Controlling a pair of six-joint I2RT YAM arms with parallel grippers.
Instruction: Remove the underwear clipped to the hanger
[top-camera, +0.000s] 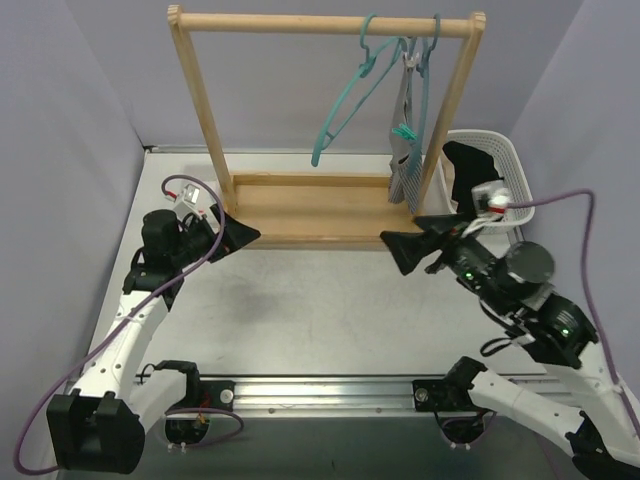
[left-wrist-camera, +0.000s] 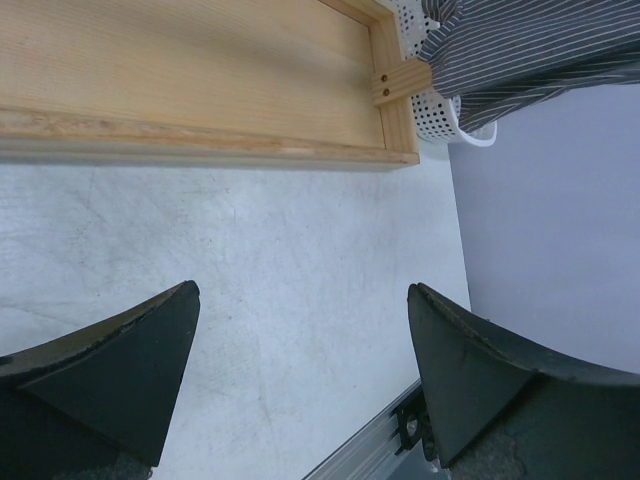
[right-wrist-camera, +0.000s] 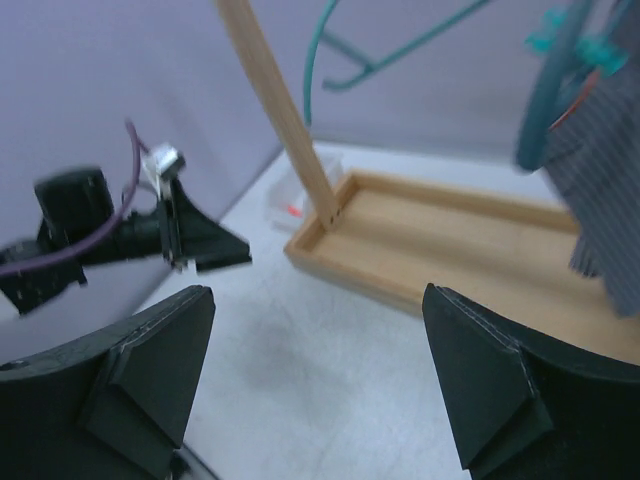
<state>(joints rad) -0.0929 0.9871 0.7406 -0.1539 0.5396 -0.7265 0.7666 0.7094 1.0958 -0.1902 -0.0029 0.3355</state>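
Hanging from a teal plastic hanger at the right end of the wooden rack, the grey pair of underwear shows fine stripes and limp folds. We note it held by small teal clips, its hem down near the rack's flat plank base. A second teal hanger, thin and curved, hangs bare just to its left.

The black pair of underwear lies bunched in the white perforated basket, right of the rack.

The left gripper is released: its matte black, wedge-shaped fingers are spread wide over the speckled grey table, nothing between them. The right gripper is likewise spread and holds nothing, near the base's front right corner and apart from the grey cloth.
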